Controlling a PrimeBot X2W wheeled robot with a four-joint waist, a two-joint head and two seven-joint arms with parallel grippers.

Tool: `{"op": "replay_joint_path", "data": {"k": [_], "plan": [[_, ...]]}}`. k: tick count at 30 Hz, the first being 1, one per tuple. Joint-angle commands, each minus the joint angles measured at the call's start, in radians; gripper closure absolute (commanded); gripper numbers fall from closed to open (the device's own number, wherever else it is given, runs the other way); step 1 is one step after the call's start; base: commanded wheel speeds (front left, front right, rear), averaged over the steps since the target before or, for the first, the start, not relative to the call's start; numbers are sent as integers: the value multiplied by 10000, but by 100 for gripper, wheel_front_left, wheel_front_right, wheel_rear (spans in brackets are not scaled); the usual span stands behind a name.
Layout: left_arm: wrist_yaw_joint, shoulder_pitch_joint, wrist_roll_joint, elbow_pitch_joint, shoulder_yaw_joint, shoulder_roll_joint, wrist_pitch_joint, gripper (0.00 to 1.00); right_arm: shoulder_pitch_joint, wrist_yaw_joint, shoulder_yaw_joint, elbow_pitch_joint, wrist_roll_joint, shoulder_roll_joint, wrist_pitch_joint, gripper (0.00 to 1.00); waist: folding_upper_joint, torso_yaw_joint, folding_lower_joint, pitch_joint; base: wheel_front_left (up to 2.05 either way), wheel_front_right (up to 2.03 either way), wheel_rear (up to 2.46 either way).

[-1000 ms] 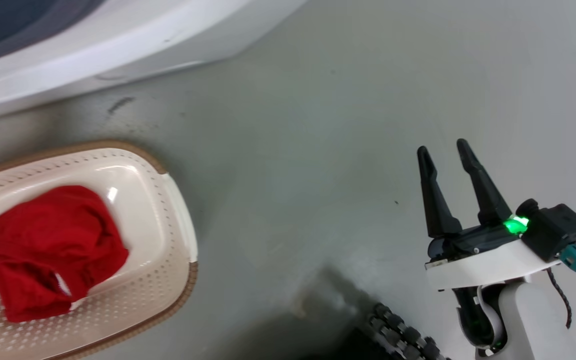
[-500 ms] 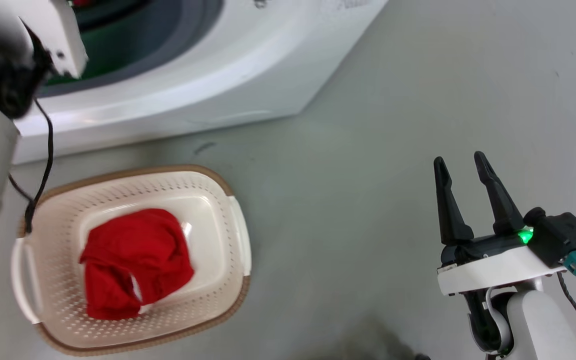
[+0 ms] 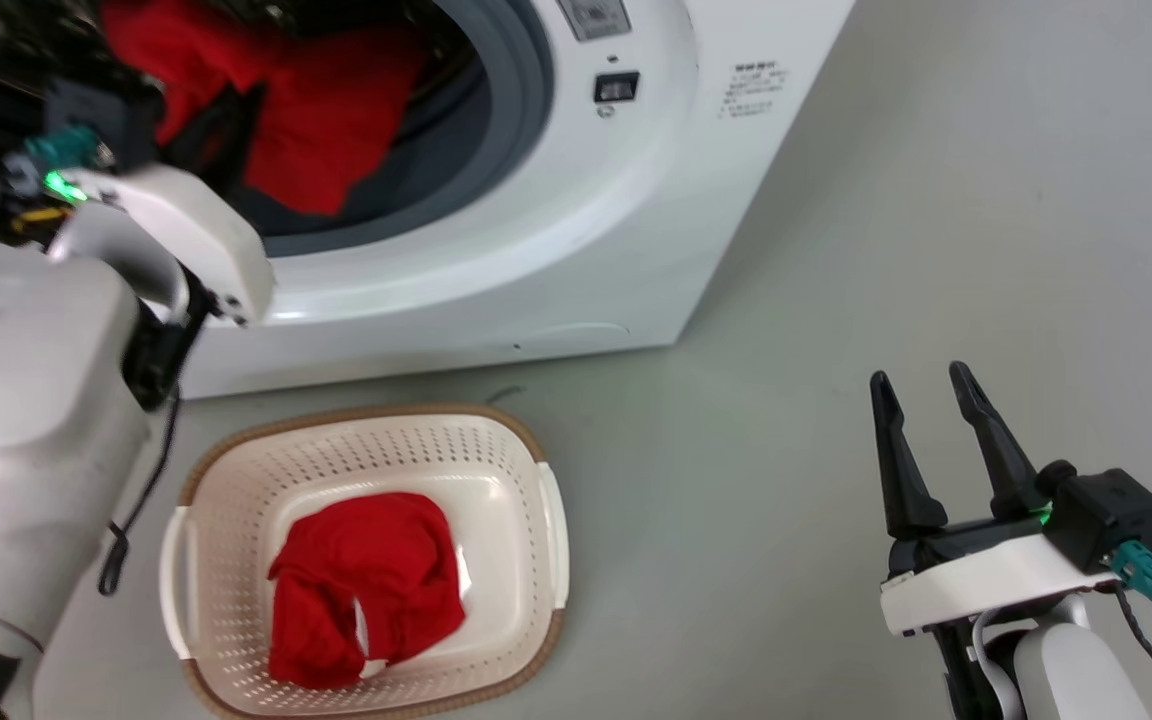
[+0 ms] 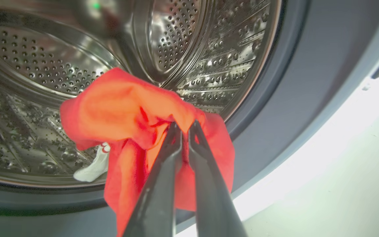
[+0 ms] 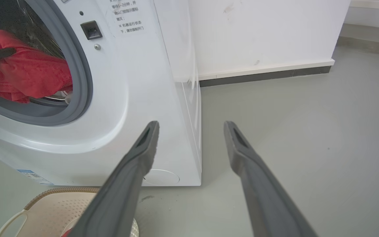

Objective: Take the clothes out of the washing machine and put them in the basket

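Observation:
The white washing machine (image 3: pixel 636 200) stands with its porthole open. My left gripper (image 4: pixel 183 126) is shut on a red garment (image 4: pixel 123 108) at the mouth of the steel drum (image 4: pixel 209 49); the cloth hangs down around the fingers. The same garment (image 3: pixel 326 110) shows in the porthole in the head view and, as red cloth (image 5: pixel 28 72), in the right wrist view. A second red garment (image 3: pixel 366 585) lies crumpled in the cream basket (image 3: pixel 386 450) on the floor in front of the machine. My right gripper (image 3: pixel 921 385) hovers open and empty over the floor to the right.
Grey floor spreads to the right of the machine. A white wall with a dark skirting (image 5: pixel 265 74) runs behind. The basket's rim (image 5: pixel 54 191) lies just below the machine's front. My pale left forearm (image 3: pixel 36 400) and its cable hang left of the basket.
The head camera has swung up, bringing the porthole and my left arm into view. The left gripper now holds a red garment at the drum's mouth. The right gripper stays open.

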Motion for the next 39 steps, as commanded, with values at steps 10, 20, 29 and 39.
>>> {"op": "replay_joint_path", "data": {"k": [10, 20, 29, 39], "plan": [[913, 1373, 939, -1910, 267, -286, -800, 100, 407, -7, -592, 167, -316, -7, -25, 0, -1, 1010, 2, -1382, 0, 0, 0], [1590, 3728, 1788, -5320, 1123, -146, -801, 100, 737, -7, -794, 289, -509, -5, -25, 0, -1, 1625, 2, -2291, 0, 0, 0], [2042, 5277, 1837, -7742, 949, 53, -618, 100, 758, -7, -1018, 298, -570, -7, -25, 0, -1, 1964, 2, -2442, 0, 0, 0], [1816, 5990, 1695, -7510, 122, -128, -100, 100, 452, -7, -927, 180, -669, -8, -25, 0, -1, 1820, 2, -1694, 0, 0, 0]]}}
